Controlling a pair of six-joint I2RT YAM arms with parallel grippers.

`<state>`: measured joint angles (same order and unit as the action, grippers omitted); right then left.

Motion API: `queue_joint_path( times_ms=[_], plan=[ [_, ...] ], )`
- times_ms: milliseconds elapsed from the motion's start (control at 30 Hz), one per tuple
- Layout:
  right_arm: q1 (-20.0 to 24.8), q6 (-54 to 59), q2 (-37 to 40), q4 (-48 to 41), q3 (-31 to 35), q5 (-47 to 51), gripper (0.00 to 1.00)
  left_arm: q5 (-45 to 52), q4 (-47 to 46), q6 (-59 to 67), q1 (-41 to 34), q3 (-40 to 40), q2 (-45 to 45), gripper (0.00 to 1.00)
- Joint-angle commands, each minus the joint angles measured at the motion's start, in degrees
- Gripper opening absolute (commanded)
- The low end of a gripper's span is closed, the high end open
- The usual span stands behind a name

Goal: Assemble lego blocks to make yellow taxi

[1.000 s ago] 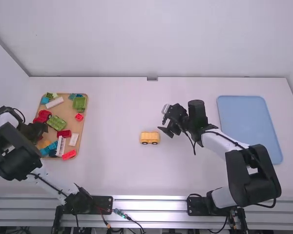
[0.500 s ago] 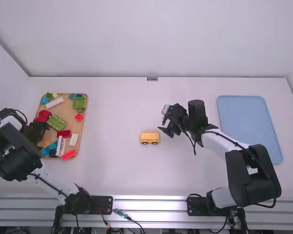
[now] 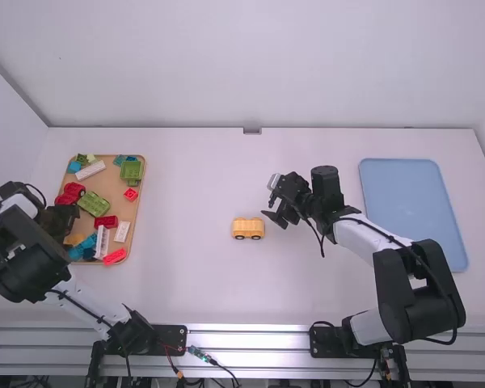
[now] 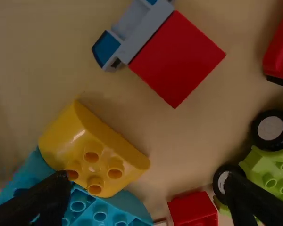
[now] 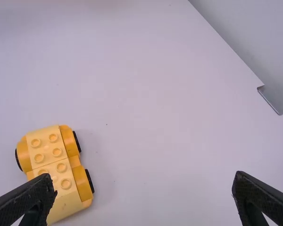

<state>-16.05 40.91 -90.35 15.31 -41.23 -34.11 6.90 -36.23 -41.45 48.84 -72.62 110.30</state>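
Note:
My left gripper (image 3: pixel 66 217) hangs over the left part of the brick tray (image 3: pixel 137 212). In the left wrist view that gripper (image 4: pixel 146 200) is open, with a rounded yellow block (image 4: pixel 96 136) lying near one finger, studs showing, against a blue piece (image 4: pixel 104 209). The yellow wheeled car body (image 3: pixel 248 229) stands on the middle of the table. Up and right of it, my right gripper (image 3: pixel 275 217) is held apart from the car. In the right wrist view the right gripper (image 5: pixel 145 188) is open, and the car body (image 5: pixel 57 172) lies near one finger.
Around the yellow block in the tray are a red block (image 4: pixel 177 59), a small red brick (image 4: pixel 193 209) and a green wheeled piece (image 4: pixel 271 174). A blue board (image 3: pixel 412 214) lies at the table's right.
My left gripper has shifted slightly over the tray. The right arm and the car body stay in place.

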Motion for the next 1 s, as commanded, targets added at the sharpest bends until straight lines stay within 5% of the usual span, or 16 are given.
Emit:
queue_joint_path(
  times_ms=[0, 333, 967],
  plan=[
    [-0.07, 0.07, 0.83, -0.24, -1.03, -0.13, 0.99, -0.11, -2.34, -0.73, 0.28, 0.11, 1.77, 0.92],
    [-0.07, 0.04, 0.83, -0.42, -1.03, -0.13, 0.99, -4.92, -6.56, -1.49, -0.44, -2.86, 1.77, 1.00],
    [-0.07, 1.97, 0.83, -1.27, -1.03, -0.35, 0.99, -6.25, 0.79, -3.02, -0.09, 2.84, 1.79, 0.83]
  ],
)
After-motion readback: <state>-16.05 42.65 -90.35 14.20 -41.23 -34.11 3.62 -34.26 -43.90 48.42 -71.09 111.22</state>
